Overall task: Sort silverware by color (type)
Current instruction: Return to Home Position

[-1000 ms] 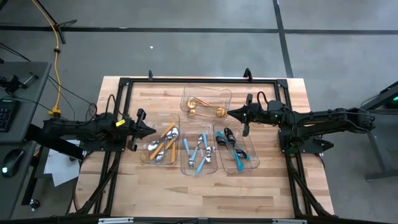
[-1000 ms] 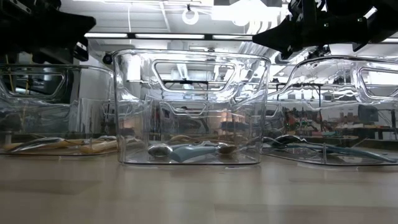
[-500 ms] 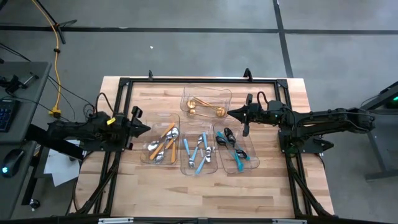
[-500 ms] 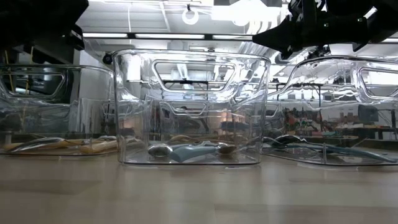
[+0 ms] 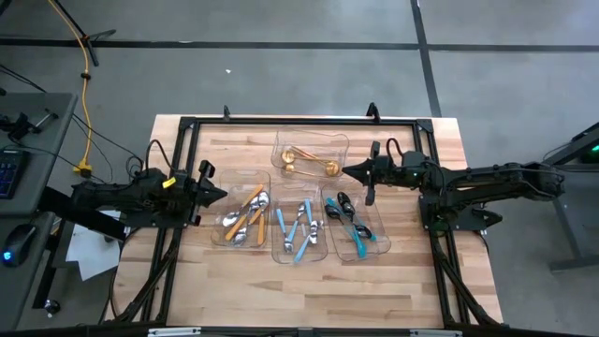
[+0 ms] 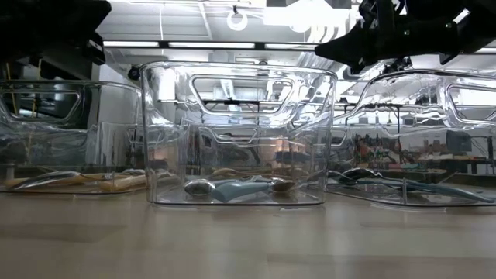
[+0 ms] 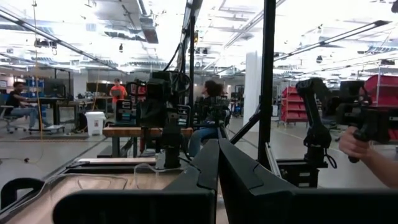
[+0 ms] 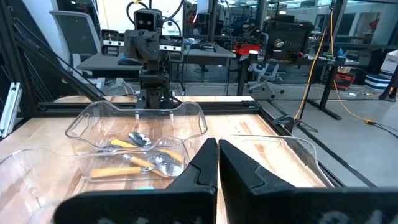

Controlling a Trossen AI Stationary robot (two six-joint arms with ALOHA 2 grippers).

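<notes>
The room is a wide workshop hall with a grey concrete floor (image 5: pixel 281 75) crossed by dark seams. In the left wrist view three people (image 7: pixel 118 91) show far off among desks and racks, and a hand (image 7: pixel 356 144) enters at one edge, gripping a dark handle.

One wooden plank table (image 5: pixel 402 271) stands in it, ringed by a black metal frame (image 5: pixel 281 120).

Two dark arms reach over the table from opposite sides. The left gripper (image 5: pixel 221 195) hangs just beside the front left tray, and its fingers (image 7: pixel 205 169) are pressed together on nothing. The right gripper (image 5: pixel 346 170) hangs between the back tray and the front right tray, and its fingers (image 8: pixel 205 163) are likewise clenched and empty.

Four clear trays sit mid-table: one at the back (image 5: pixel 277 148) and three in a front row, left (image 5: pixel 217 236), middle (image 5: pixel 277 255) and right (image 5: pixel 380 245).

All the silverware lies inside them, one kind to each. The back tray holds the gold pieces (image 5: pixel 309 162), two or three. The left holds the orange-handled pieces (image 5: pixel 251 198), at least three. The middle holds the light-blue-handled pieces (image 5: pixel 301 213), about four. The right holds the teal-handled pieces (image 5: pixel 359 245), at least three. They overlap too much for exact counts.
</notes>
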